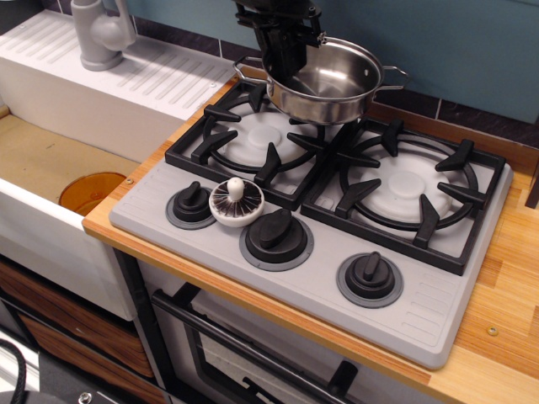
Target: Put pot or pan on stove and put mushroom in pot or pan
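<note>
A shiny steel pot hangs tilted in the air over the back edge of the stove, between the left and right burners. My black gripper is shut on the pot's left rim, coming down from above. On the grey front panel of the stove the mushroom lies gills up, between the left knob and the middle knob. It is well in front of the gripper and apart from it.
The left burner grate and right burner grate are bare. A third knob sits front right. A white sink unit with a grey tap and an orange bowl lies left. Wooden counter runs along the right.
</note>
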You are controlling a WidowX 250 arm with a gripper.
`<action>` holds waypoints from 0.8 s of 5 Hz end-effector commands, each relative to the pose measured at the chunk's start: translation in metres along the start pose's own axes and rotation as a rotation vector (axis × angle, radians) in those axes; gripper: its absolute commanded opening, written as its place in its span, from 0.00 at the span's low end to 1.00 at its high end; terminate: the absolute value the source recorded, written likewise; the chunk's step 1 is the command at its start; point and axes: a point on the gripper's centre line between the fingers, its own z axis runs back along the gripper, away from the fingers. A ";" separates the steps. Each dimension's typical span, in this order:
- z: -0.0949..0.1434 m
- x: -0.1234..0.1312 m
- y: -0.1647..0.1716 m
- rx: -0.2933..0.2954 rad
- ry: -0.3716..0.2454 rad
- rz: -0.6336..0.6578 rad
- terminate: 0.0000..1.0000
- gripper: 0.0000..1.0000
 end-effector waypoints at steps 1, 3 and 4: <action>0.011 0.003 0.027 0.031 -0.080 -0.016 0.00 0.00; 0.002 -0.007 0.045 0.017 -0.083 -0.018 0.00 0.00; -0.008 -0.010 0.051 0.004 -0.096 -0.018 0.00 0.00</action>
